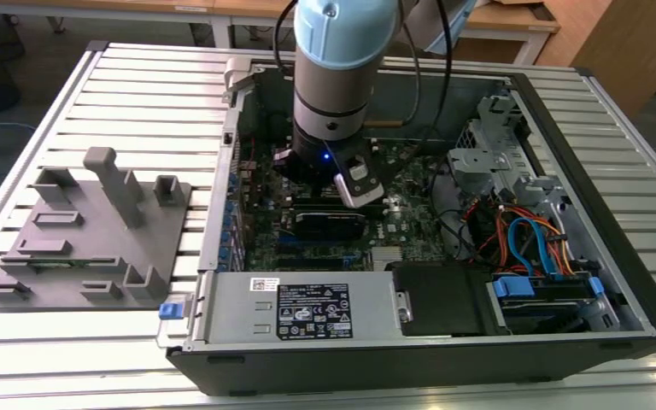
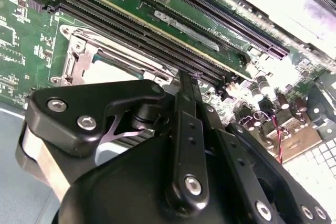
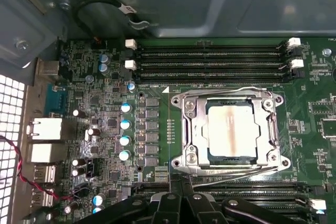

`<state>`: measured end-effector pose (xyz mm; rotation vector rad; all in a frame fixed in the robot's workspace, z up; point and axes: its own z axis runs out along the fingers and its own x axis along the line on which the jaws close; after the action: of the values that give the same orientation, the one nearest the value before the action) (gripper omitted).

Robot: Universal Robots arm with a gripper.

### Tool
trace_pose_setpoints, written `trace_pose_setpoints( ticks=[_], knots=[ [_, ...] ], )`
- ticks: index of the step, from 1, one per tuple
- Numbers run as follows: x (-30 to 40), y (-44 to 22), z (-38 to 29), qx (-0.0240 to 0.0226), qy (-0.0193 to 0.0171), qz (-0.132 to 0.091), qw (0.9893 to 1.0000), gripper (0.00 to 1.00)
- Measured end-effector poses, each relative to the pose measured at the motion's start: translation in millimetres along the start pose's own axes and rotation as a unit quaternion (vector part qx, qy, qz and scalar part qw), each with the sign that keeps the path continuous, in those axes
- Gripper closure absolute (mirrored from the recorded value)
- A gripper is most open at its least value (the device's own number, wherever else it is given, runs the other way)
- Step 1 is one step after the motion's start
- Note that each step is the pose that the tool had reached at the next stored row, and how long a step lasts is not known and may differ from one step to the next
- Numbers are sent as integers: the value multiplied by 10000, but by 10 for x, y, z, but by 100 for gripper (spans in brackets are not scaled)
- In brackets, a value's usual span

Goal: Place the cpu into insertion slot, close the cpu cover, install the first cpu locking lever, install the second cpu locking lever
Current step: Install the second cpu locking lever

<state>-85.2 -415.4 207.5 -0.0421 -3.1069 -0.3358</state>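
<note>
Open computer case (image 1: pixel 601 282): insertion slot (image 3: pixel 191 129) holds cpu (image 3: pixel 231 131), cpu cover (image 3: pixel 271 129) closed.

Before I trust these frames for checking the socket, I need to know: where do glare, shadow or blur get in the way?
In the first wrist view, glare washes the cpu top pale; the cpu cover frame around it reads clearly. In the second wrist view, the gripper body is dark and blocks much of the socket, with a blown-out bright strip in one corner. In the exterior view, the case interior lies in shadow under the arm.
</note>
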Motion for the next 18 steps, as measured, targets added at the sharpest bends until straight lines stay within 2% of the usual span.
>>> trace_pose_setpoints(
  ticks=[5,18],
  knots=[
    [0,-15,8,-73,2,0,10000,89],
    [-2,-38,133,-267,10,-3,9996,89]
  ],
)
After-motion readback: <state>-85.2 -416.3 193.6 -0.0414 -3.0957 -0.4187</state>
